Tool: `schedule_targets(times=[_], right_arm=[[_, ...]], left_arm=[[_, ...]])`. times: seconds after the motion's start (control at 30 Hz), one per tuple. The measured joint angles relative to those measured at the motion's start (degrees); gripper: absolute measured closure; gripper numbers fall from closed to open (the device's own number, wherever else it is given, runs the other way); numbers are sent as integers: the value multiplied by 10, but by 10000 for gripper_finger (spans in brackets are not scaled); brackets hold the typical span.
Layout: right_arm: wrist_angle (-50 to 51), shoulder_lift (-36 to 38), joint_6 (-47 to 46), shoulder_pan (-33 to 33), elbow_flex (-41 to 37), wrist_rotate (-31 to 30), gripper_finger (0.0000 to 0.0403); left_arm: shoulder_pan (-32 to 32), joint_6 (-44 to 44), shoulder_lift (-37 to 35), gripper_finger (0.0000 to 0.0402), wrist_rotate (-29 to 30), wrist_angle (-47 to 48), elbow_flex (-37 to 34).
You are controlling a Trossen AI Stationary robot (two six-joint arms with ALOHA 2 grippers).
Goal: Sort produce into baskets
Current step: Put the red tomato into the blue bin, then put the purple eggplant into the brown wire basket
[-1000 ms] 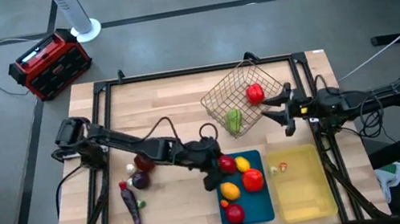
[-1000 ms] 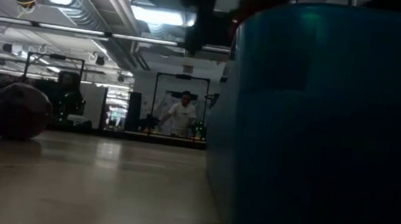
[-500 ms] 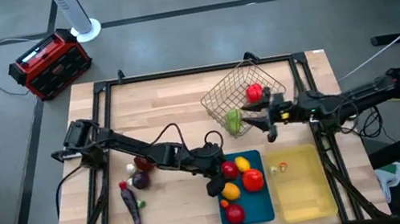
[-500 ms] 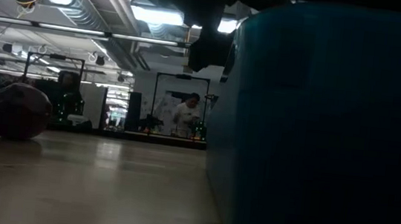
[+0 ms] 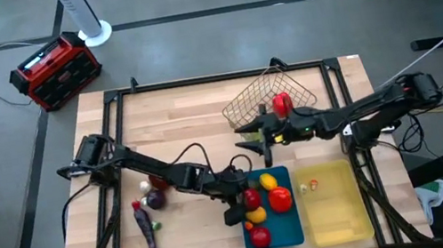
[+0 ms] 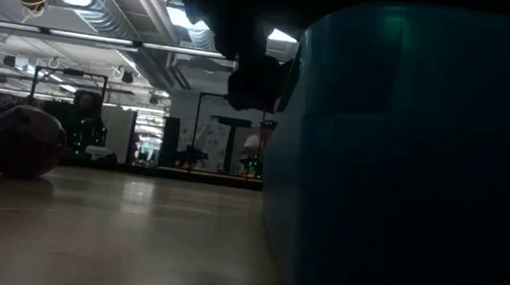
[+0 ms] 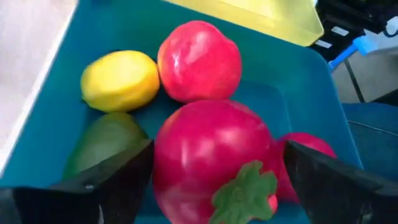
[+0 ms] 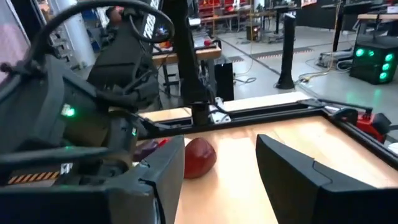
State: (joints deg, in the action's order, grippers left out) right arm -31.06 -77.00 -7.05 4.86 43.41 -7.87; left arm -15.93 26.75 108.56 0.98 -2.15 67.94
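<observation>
Sorting: produce into three containers on the tabletop (image 5: 176, 122); judged well along, a few pieces not yet binned.
Left arm: reaches from the left edge across to the blue tray's left rim, so its wrist looks obliquely down on the fruit there.
Right arm: stretches from the right edge toward the middle, just in front of the wire basket.
Wire basket (image 5: 264, 99): near the back edge, right of centre; holds a red piece (image 5: 281, 103); anything else inside is hidden by the arm.
Yellow tray (image 5: 334, 204): front right corner, touching the blue tray; two small bits in it, one pale, one red-and-white.
Blue tray (image 5: 292, 229): front edge, centre; fruit grouped here, seemingly by kind.
Left gripper (image 7: 211, 180): fingers apart, one each side of a red pepper (image 7: 214, 158) lying in the tray; looks like a drop, grip not closed.
Right gripper (image 8: 221, 171): fingers apart, nothing between them; free to go for the next piece.
Tray fruit: red apple (image 7: 199, 60), yellow lemon (image 7: 119, 79), green piece (image 7: 102, 144), another red piece (image 7: 309, 149) behind the pepper.
Loose produce: dark red round piece (image 5: 159, 180), dark purple piece (image 5: 155, 199), long purple piece (image 5: 145, 229), near the left edge, apart from all containers.
</observation>
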Motion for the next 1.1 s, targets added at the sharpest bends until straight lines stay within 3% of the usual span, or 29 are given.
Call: schedule_targets(times=[0.3, 0.5, 0.7, 0.8, 0.93, 1.1], right_arm=[[0, -40, 0, 0, 38, 0, 205], [2, -41, 0, 0, 38, 1, 205], [21, -41, -1, 0, 38, 1, 205], [35, -41, -1, 0, 38, 7, 205], [45, -41, -1, 0, 38, 14, 205], [58, -41, -1, 0, 38, 15, 205]], left_arm=[[1, 6, -3, 46, -2, 23, 0], [1, -27, -7, 43, -33, 30, 0], [3, -6, -65, 45, -37, 132, 0], [-4, 58, -105, 42, -40, 228, 1], [-36, 223, -149, 41, -54, 334, 1], [-98, 394, -172, 41, -56, 403, 1]])
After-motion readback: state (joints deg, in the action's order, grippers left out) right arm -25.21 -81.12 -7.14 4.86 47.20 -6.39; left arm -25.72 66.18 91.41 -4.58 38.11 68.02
